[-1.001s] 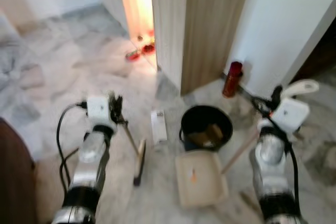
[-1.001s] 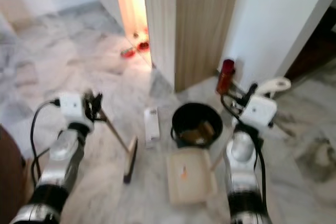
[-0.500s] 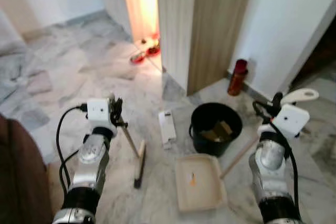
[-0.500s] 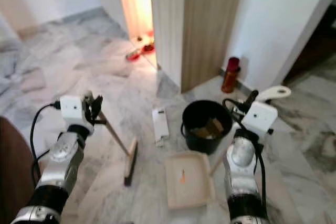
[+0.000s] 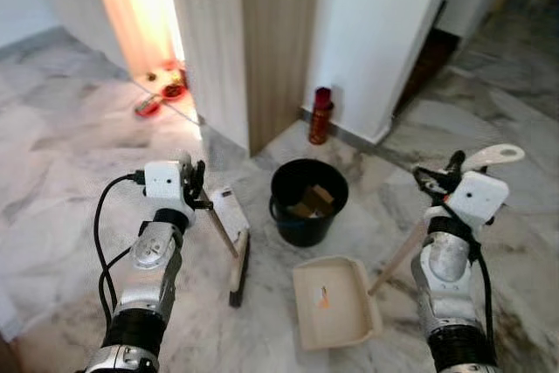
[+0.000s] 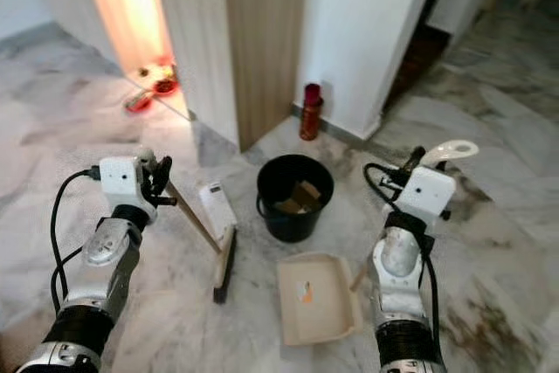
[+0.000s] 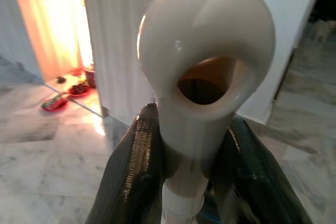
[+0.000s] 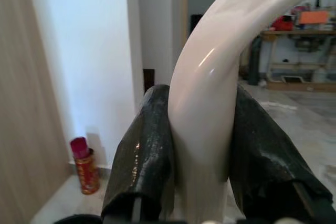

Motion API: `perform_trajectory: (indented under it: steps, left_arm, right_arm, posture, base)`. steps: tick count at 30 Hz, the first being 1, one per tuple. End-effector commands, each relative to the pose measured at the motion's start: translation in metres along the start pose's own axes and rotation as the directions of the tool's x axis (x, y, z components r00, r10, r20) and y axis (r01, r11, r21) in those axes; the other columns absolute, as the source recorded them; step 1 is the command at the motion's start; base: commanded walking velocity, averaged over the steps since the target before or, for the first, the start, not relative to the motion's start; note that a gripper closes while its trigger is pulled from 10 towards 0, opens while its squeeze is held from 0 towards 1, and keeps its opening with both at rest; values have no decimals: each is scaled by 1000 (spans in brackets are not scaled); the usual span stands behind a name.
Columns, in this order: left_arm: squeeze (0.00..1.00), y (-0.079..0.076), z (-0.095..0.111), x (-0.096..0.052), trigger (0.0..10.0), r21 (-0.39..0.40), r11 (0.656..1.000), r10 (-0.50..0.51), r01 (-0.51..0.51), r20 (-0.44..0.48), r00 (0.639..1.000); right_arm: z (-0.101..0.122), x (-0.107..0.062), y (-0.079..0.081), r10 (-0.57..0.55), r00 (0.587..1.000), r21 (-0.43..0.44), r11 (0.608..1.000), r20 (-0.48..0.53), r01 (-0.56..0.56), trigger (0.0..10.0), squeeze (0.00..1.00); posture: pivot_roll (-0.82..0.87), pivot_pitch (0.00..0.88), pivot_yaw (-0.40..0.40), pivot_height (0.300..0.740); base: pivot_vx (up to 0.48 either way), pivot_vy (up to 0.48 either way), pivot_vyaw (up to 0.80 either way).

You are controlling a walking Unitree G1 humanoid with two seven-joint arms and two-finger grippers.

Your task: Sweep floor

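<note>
Left gripper: pinches the broom at its white handle end; the brush head rests on the marble floor beside a black bucket. Light, rigid, probably slick plastic; best held high.

Right gripper: clamps the dustpan by its curved handle top; the pan lies flat on the floor before the bucket. Light, stiff.

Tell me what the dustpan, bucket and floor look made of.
Dustpan: cream, looks like matte plastic, with a wood-coloured handle. Bucket: black, smooth, probably plastic. Floor: grey-veined marble or marble-look tile, polished, judging by the light reflected on it.
</note>
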State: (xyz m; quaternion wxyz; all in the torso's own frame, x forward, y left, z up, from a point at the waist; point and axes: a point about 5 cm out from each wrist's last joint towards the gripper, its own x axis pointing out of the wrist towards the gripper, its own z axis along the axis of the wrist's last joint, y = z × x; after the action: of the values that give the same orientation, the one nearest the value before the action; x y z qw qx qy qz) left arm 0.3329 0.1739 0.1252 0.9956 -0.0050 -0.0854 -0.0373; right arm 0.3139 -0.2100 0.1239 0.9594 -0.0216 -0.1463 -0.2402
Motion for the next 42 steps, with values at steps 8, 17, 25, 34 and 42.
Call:
perform_trajectory:
  steps: [8,17,25,34,42]
  left_arm:
    - [0,-1,10,4,10000,12,1000,-13,13,39,999]
    - [0,-1,11,5,10000,14,1000,-19,19,42,999]
    - [0,-1,12,6,10000,16,1000,-22,21,43,999]
    - [0,-1,12,5,10000,16,1000,-23,22,43,999]
    - [0,0,12,5,10000,17,1000,-18,17,44,999]
  right_arm:
    - [6,3,2,-9,1000,50,999,19,8,10000,0]
    - [7,1,6,1,1000,39,999,30,-2,10000,0]
    - [7,2,9,2,1000,57,998,23,-4,10000,0]
    - [7,1,7,0,999,44,999,35,-1,10000,0]
    - [7,1,8,0,1000,56,998,27,-1,10000,0]
  posture:
    - [53,62,24,740]
    - [52,41,27,740]
    - [53,45,32,740]
    - [61,57,32,740]
    - [67,64,29,740]
  base:
    - [0,296,-273]
    - [0,296,-293]
    - [0,298,-300]
    - [0,297,-476]
    - [0,298,0]
